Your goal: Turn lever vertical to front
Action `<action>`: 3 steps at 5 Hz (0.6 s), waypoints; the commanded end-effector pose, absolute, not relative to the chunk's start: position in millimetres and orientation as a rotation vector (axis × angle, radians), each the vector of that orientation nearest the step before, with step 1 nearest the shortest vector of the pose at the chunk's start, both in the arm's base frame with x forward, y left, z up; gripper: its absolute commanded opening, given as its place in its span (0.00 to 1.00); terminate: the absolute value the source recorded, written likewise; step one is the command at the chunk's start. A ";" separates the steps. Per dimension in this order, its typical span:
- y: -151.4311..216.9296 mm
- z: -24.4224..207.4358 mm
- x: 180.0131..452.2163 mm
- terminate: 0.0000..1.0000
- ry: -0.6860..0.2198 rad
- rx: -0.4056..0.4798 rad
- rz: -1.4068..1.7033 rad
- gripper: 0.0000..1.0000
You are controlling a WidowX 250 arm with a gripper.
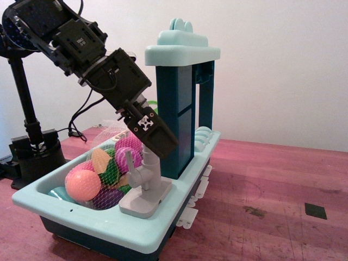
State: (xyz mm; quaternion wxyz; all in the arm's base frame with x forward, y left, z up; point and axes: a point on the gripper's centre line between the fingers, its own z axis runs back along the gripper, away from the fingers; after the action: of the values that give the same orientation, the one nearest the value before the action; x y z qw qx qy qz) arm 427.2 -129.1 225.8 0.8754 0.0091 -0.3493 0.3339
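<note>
Lever, the short light-grey plastic handle (pixel 129 161) on the grey toy faucet (pixel 145 182), stands close to upright on the left side of the faucet body, tilted slightly left. It does not yet point to the front, so the turn looks not yet done, or barely begun.

Landmark: grey toy faucet, seated on the front rim of the pale turquoise plastic toy sink (pixel 103 223).

Left of faucet: sink basin holds a net bag of coloured plastic toy fruit (pixel 100 174) (pink, orange, green, purple), lying just beside the lever.

Above faucet: black robot gripper (pixel 157 142) with a white-and-black marker patch comes down from the upper left. Its tip sits just over the top of the faucet body, right of the lever. Finger state hidden from this angle; cannot tell if spread or closed. No clear contact with the lever visible.

Right of and behind faucet: dark teal upright rack with pale turquoise top shelf (pixel 182 51), touching the sink's back edge.

Further right: bare reddish wooden table (pixel 272 190).

Judgement: approach stage. Remaining: engage lever, swing it forward, release.
</note>
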 end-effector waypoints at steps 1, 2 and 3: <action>-129.1 225.8 427.2 0.00 -0.729 0.019 0.697 1.00; -130.6 226.2 420.3 0.00 -0.731 0.014 0.688 1.00; -133.5 222.6 413.4 0.00 -0.723 0.005 0.689 1.00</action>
State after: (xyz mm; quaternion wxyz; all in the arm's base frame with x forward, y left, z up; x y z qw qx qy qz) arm 411.1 -134.4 186.7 0.8897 0.0303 -0.3194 0.3250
